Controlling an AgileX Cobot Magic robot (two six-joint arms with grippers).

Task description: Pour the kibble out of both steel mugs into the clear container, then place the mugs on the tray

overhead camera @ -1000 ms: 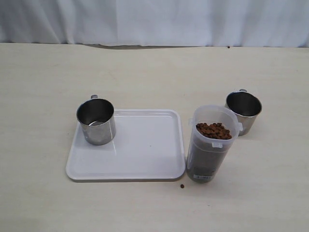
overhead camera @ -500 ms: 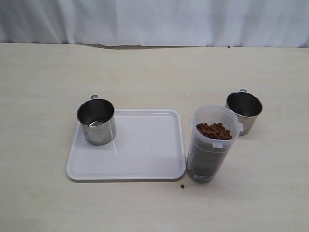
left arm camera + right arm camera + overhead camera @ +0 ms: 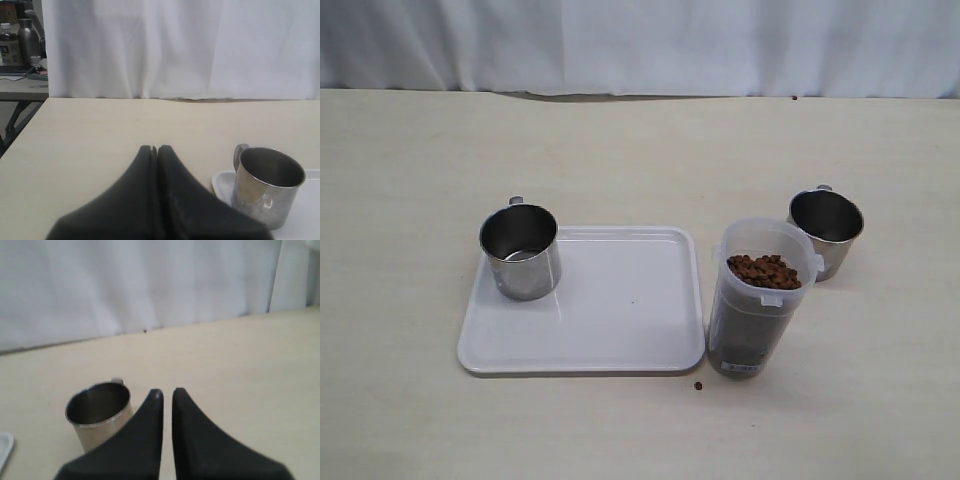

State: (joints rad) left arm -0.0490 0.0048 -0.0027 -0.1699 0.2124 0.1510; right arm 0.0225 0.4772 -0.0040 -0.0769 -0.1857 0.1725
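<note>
Pouring looks done: kibble (image 3: 763,271) fills the clear container (image 3: 757,335). First mug (image 3: 520,251) is parked at the tray (image 3: 620,325)'s 10 o'clock, second mug (image 3: 826,228) waits at the container's 2 o'clock. Left gripper (image 3: 155,150) and right gripper (image 3: 166,392) are clenched, empty.

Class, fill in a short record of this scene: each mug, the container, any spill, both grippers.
Mug one: upright in a corner of the tray, looks empty
Mug two: upright on the table beside the clear container
Container: kibble near the rim
Spill: one pellet on the table by the tray
Left gripper: shut, empty
Right gripper: shut, empty
</note>
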